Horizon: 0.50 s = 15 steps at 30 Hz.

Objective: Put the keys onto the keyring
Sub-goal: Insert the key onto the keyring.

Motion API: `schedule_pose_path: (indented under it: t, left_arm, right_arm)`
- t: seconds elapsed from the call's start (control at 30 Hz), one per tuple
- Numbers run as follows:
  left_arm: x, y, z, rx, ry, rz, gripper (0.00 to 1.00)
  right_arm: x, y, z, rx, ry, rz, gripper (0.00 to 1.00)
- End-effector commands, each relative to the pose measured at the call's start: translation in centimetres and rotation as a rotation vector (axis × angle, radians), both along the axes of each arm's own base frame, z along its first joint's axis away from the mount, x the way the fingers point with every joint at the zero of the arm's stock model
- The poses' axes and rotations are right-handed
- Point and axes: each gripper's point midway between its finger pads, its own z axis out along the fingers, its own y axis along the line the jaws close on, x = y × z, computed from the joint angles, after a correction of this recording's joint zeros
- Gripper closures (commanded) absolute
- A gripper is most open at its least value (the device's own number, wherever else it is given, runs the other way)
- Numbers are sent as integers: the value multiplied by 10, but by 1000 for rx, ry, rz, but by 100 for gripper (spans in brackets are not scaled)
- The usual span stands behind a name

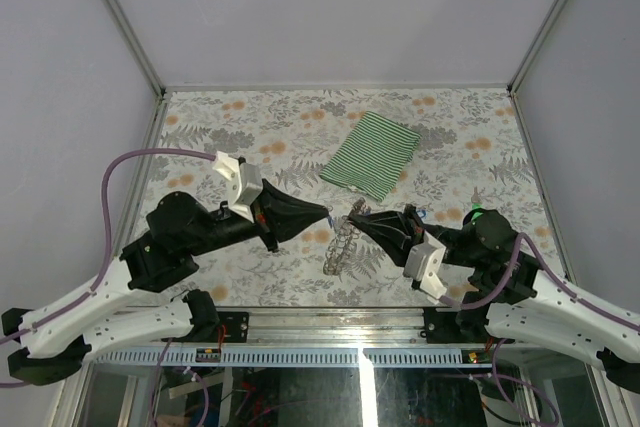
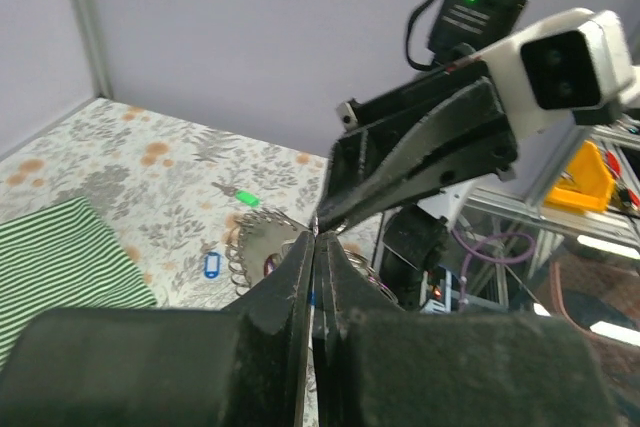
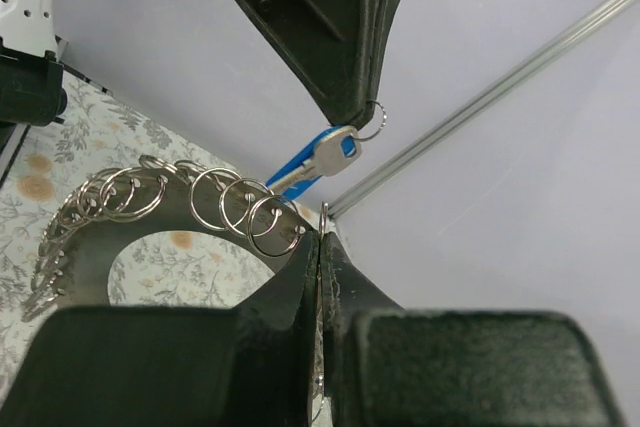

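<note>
My left gripper (image 1: 326, 212) is shut on a blue key (image 3: 322, 159) with a silvery blade and a small metal loop, and holds it in the air; the key hangs from the gripper's tip in the right wrist view. My right gripper (image 1: 356, 215) is shut on one small ring of the keyring (image 1: 340, 243), a flat grey loop with silvery rings (image 3: 150, 192) along its edge, held well above the table. The two gripper tips nearly touch, with the key just above the right gripper (image 3: 320, 232). In the left wrist view only a blue sliver shows between the left fingers (image 2: 300, 277).
A green-and-white striped cloth (image 1: 370, 154) lies on the flowered table behind the grippers. A loose blue key tag (image 2: 211, 265) and a small green tag (image 2: 247, 198) lie on the table beyond the keyring. Grey walls enclose the table on three sides.
</note>
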Motion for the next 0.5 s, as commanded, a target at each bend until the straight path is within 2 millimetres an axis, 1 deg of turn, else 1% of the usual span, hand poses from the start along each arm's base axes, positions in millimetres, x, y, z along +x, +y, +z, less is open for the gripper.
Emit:
schedule_pose_path:
  t: [0.0, 0.13, 0.33, 0.47]
  left_arm:
    - [-27, -3, 29, -62, -106, -142, 100]
    - [-39, -6, 31, -62, -131, -217, 100]
    - [-39, -15, 25, -30, -134, -251, 100]
    - [-39, -18, 24, -19, -142, -255, 100]
  right_arm:
    - [-17, -18, 65, 147, -194, 18, 100]
    - [-19, -23, 67, 131, -231, 8, 100]
    - [-20, -23, 65, 81, -288, 6, 100]
    - [-18, -22, 59, 29, -385, -8, 100]
